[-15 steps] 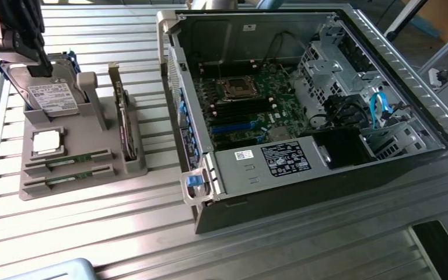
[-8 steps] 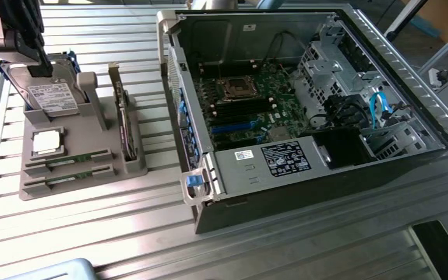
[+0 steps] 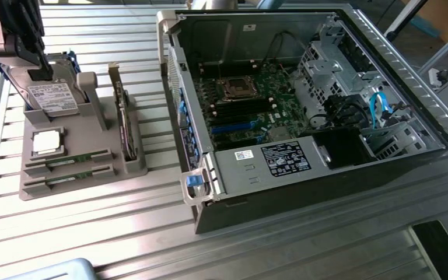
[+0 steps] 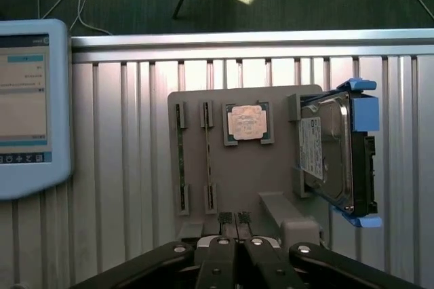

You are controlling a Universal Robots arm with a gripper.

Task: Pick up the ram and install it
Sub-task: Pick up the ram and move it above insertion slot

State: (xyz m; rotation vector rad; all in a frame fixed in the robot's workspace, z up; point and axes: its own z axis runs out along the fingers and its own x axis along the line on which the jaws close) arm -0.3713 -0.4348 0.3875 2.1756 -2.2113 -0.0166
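1. Pincer (image 3: 41,71) (image 4: 234,220): carried by the arm above the grey holder (image 3: 76,170) (image 4: 271,174). Its two dark fingers (image 4: 224,220) are pressed together with no gap. Nothing is held between them.
2. First ram stick (image 3: 72,158) (image 4: 207,160): a thin green strip seated on edge in a slot of the holder. In the wrist view it lies ahead of the fingertips and is not touched by them. It is the stick nearer the processor.
3. Second ram stick (image 3: 68,182) (image 4: 180,160): seated in the parallel slot just beside the first, on the side away from the processor. The pincer does not touch it either.
4. Processor (image 3: 46,142) (image 4: 247,123): a square chip with a pale lid, set in a recess of the holder. It sits beside the end of the first ram stick that lies farther from the pincer.
5. Hard drive (image 3: 53,96) (image 4: 332,153): a silver box with a white label in a blue bracket, standing on edge at one end of the holder. In the exterior view the pincer appears over it.
6. Expansion card (image 3: 119,111): upright in a slot along the holder's long side, between the pincer and the computer case.
7. Computer case (image 3: 302,192): open, with the motherboard (image 3: 247,108) exposed. It stands well apart from the pincer, beyond the expansion card.
8. Table (image 3: 130,233) (image 4: 122,167): slatted metal, bearing the holder and the case beneath the pincer.
9. Touch screen (image 4: 27,106): pale-framed, lying beside the holder on the ram sticks' side, away from the hard drive.
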